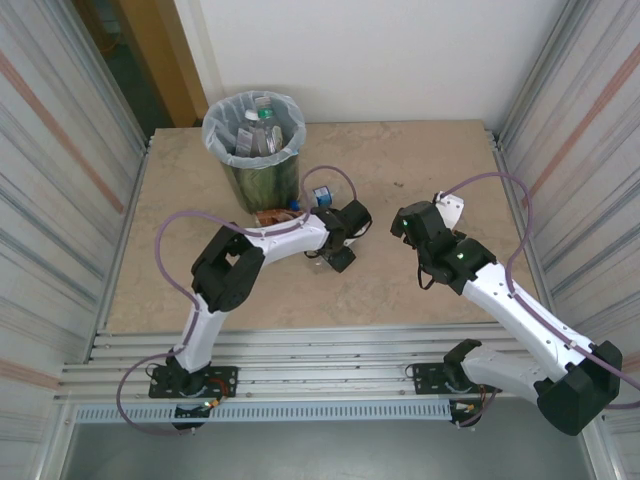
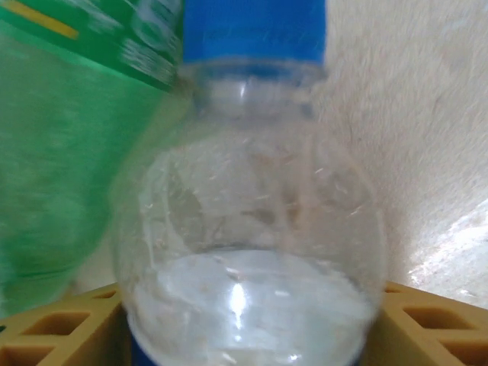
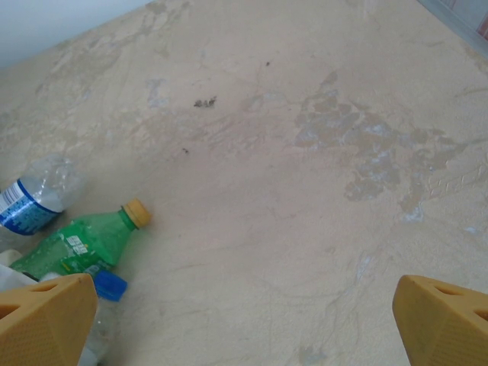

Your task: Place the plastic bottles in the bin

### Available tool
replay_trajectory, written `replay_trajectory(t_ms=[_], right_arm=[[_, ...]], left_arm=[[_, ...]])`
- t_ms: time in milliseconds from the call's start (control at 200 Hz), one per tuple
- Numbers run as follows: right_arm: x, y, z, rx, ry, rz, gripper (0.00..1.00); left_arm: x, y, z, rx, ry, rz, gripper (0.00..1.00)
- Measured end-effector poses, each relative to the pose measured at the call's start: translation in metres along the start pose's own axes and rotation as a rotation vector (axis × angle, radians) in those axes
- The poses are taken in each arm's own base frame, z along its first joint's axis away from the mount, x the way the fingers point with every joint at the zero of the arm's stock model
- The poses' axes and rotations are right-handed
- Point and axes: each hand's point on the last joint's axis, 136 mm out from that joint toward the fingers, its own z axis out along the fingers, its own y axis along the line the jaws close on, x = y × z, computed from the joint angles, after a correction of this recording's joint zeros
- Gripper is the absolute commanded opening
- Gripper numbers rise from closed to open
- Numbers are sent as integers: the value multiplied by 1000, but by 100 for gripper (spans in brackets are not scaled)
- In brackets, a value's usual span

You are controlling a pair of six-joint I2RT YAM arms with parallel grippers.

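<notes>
A clear plastic bottle (image 2: 252, 229) with a blue cap (image 2: 255, 30) lies between the yellow fingers (image 2: 53, 324) of my left gripper (image 2: 252, 328), which have not yet closed on it. A green bottle (image 2: 69, 152) lies against it on the left. From the right wrist I see that green bottle (image 3: 80, 244) with a yellow cap, and a clear blue-labelled bottle (image 3: 34, 202). The dark bin (image 1: 253, 175), lined with a pale bag, stands at the back left with bottles inside. My left gripper (image 1: 338, 240) is low, in front of the bin. My right gripper (image 1: 410, 222) hangs open over bare table.
A blue-labelled bottle (image 1: 320, 195) and a brown-orange bottle (image 1: 272, 217) lie at the foot of the bin beside the left arm. The beige table (image 1: 420, 160) runs to metal rails and corrugated side walls. My right gripper (image 3: 248, 328) faces bare tabletop.
</notes>
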Motion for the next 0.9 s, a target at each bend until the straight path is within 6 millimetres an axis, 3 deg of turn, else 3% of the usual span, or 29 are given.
replay_trajectory(t_ms=[140,235,556,681,897], right_arm=[[-1,-1,1,5,-1,4,98],[-1,-1,1,5,-1,7,98],[-1,-3,1,9,-2,22,98],[-1,-3,1,9,-1,23,98],[5,-6,2,8,11,20,98]], left_arm=[[1,-4,1,13,3,-7,61],[1,-4,1,18,4,-16,51],[5,-8,-9,51,-12,-31,45],[-5,-4,-39,74,-92,-60,44],[-34,12,-117,90,-338,-124,44]])
